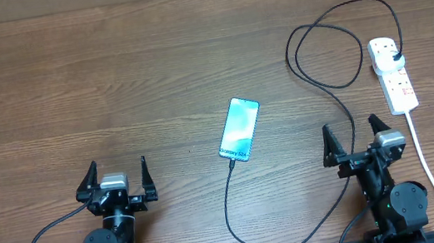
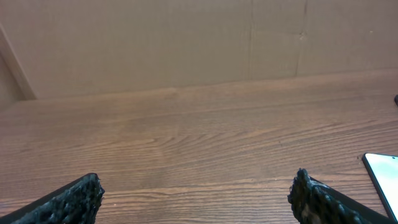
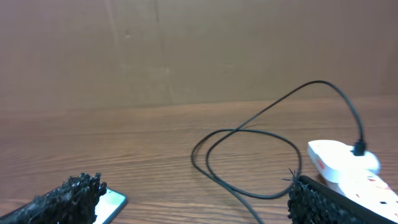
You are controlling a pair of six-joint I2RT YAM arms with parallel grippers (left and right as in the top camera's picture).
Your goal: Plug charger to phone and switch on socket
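The phone (image 1: 239, 129) lies flat mid-table, its light blue screen up. The charger (image 1: 339, 89), a thin black cable, has its plug (image 1: 397, 56) in the far end of the white socket (image 1: 393, 75). From there it loops, sweeps toward the near edge and ends at the phone's near end (image 1: 229, 164); whether the tip is inserted I cannot tell. My left gripper (image 1: 117, 170) stands open, low and left of the phone. My right gripper (image 1: 349, 128) is open between phone and socket. The right wrist view shows the cable loop (image 3: 249, 155), the socket (image 3: 342, 163) and a phone corner (image 3: 113, 203).
The socket's thick white cord (image 1: 430, 169) runs toward the near edge just right of my right arm. The cable's slack (image 1: 300, 241) lies near the front edge between both arm bases. A brown wall (image 2: 186, 43) closes the table's far side. The phone's edge (image 2: 385, 180) shows at right in the left wrist view.
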